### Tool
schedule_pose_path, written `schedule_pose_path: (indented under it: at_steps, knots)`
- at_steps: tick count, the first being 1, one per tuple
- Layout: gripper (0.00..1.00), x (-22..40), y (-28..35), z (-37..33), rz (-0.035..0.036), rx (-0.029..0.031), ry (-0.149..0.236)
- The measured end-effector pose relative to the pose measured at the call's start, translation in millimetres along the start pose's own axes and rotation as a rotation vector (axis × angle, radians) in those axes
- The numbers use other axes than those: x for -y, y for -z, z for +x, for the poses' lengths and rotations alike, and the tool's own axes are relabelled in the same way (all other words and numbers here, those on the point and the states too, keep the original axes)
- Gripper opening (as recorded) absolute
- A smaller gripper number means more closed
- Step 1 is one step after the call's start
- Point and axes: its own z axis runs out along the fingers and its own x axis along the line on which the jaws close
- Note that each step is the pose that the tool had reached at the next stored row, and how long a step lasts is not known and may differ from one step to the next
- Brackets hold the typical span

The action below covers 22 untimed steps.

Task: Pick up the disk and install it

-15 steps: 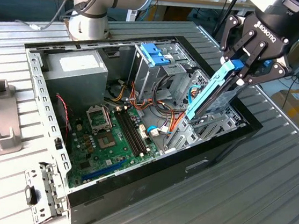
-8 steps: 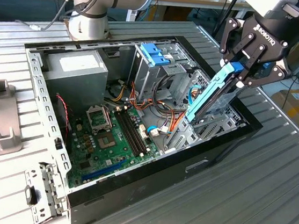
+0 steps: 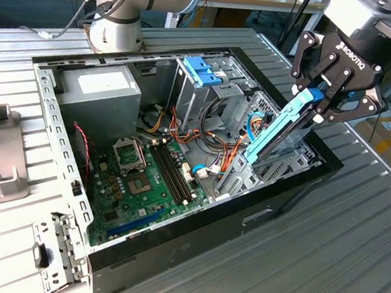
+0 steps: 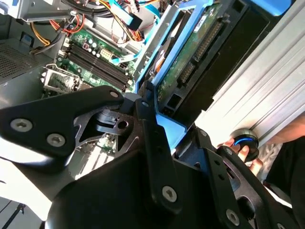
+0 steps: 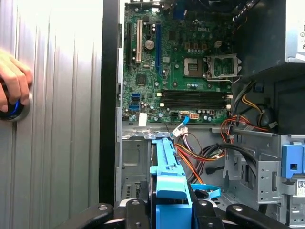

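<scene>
One black gripper (image 3: 320, 104) clamped on flat dark blue-railed disk (image 3: 278, 131).
Tilted entry may jam it against metal drive bay (image 3: 270, 173).

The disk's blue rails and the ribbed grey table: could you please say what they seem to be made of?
Bright blue side rails of the flat dark disk: likely moulded plastic, matte, evenly coloured, rounded edges. Ribbed grey table: apparently metal, perhaps aluminium, given its dull sheen and parallel grooves.

End effector (image 3: 319, 98) tilted down, clamped on disk (image 3: 276, 131).
</scene>
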Motion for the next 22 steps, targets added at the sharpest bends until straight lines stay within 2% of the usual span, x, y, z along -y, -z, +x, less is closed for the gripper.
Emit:
schedule_pose_path:
  at_steps: [6, 11, 13, 22]
  knots:
    - [0.37, 0.4, -0.7, 0.4, 0.0, 0.0004, 0.0]
    - [0.37, 0.7, 4.3, 0.1, 0.0, 0.0011, 0.001]
    - [0.37, 1.5, 4.3, -0.3, 0.0001, 0.0014, 0.001]
    - [0.37, 6.5, 3.8, -6.5, 0.0004, 0.0018, -0.015]
